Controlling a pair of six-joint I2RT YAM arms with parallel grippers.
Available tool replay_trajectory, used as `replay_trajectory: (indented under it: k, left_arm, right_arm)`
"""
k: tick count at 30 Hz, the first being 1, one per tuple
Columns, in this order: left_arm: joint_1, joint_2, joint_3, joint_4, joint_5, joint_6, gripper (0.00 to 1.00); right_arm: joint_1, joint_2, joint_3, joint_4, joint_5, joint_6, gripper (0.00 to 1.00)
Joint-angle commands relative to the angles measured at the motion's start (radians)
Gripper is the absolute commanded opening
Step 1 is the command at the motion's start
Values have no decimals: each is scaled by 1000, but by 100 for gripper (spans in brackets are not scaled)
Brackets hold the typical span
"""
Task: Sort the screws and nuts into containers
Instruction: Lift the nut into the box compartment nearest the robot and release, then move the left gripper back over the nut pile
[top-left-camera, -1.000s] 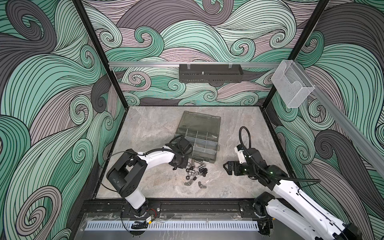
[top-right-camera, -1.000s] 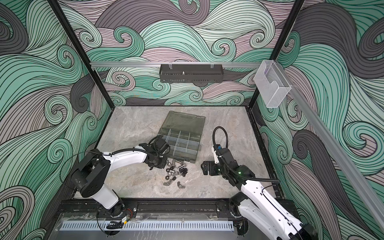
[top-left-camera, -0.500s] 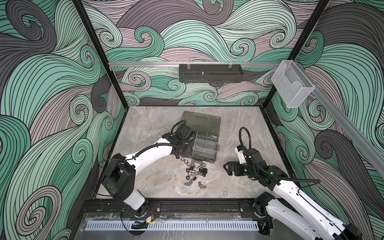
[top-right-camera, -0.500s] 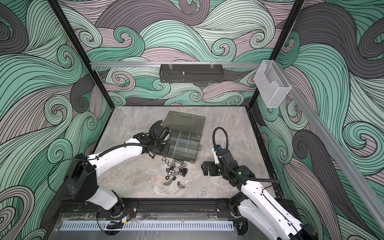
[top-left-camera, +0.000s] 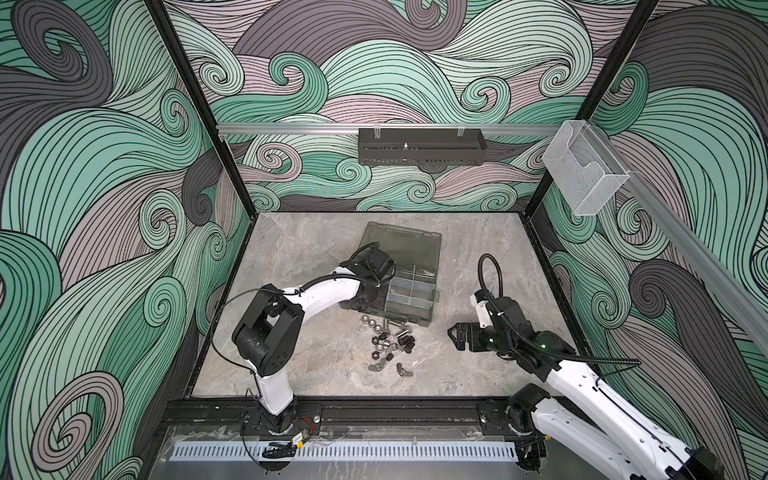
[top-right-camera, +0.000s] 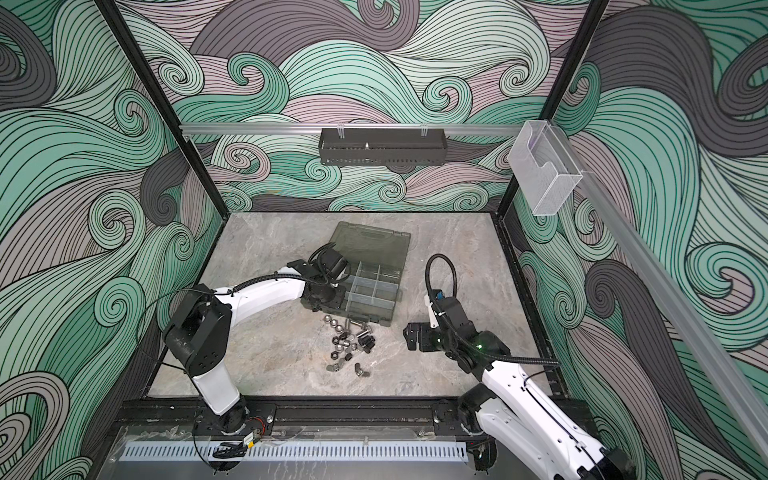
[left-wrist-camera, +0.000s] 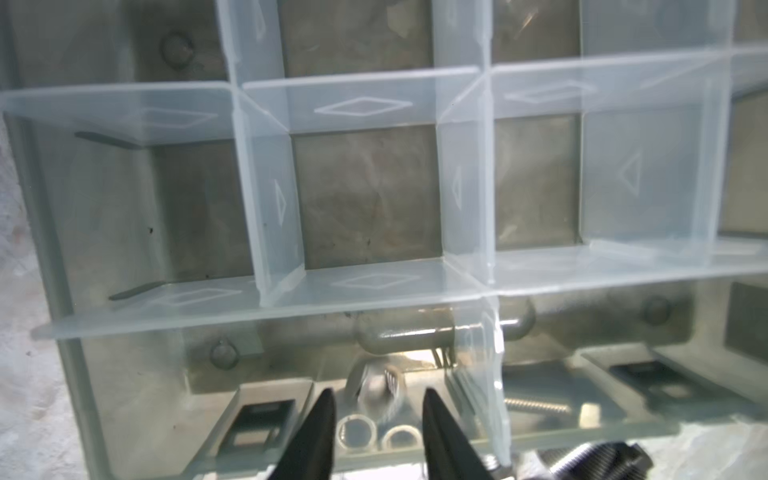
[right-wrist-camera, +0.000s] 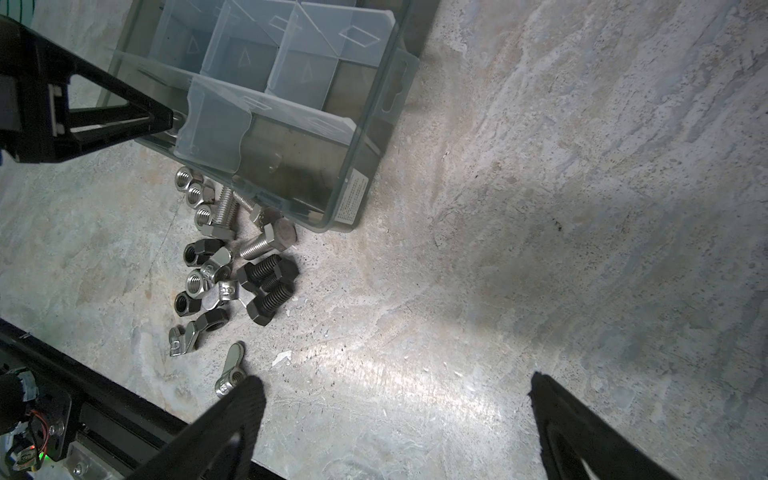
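Progress: slim. A few nuts (left-wrist-camera: 358, 432) sit in a corner cell of the containers (left-wrist-camera: 365, 286), with my left gripper (left-wrist-camera: 377, 411) parted above them. Screws (right-wrist-camera: 266, 243) and the other nuts lie piled on the table (top-left-camera: 478, 257) just beside its near wall. My right gripper (right-wrist-camera: 395, 379) gapes empty.

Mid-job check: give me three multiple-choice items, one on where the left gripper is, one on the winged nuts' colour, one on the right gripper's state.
1. The left gripper is: A over the loose pile; B over the near-left cell of the smoky grey translucent plastic organiser case; C beside a wall box.
2. The loose winged metal nuts are: A black; B silver; C brass.
3. The right gripper's fingers are: A apart, empty; B shut on a screw; C shut on a nut.
Answers: B, its fingers point into that cell; B, all shine bare silver; A, only grey marbled table shows between them.
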Motion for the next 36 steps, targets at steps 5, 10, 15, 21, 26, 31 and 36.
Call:
replay_trajectory:
  k: [5, 10, 15, 21, 26, 31, 36]
  left_arm:
    - [5, -22, 28, -32, -11, -40, 57]
    - [7, -96, 21, -68, -75, -95, 63]
    - [7, -231, -67, -32, -141, -155, 76]
    - [7, -443, -255, 72, -148, -146, 99]
    - [7, -531, -356, 55, -130, -159, 98]
    - [7, -561, -444, 59, -99, -183, 97]
    - [6, -548, -514, 134, -56, -186, 96]
  right_arm:
    - [6, -7, -7, -16, 13, 9, 99]
    - [5, -11, -12, -18, 15, 11, 99]
    - [5, -10, -6, -24, 18, 9, 99]
    - [6, 1, -8, -17, 14, 8, 99]
    - [6, 30, 3, -6, 6, 0, 99]
    - [6, 44, 10, 2, 0, -7, 99]
    - [6, 34, -7, 11, 7, 1, 99]
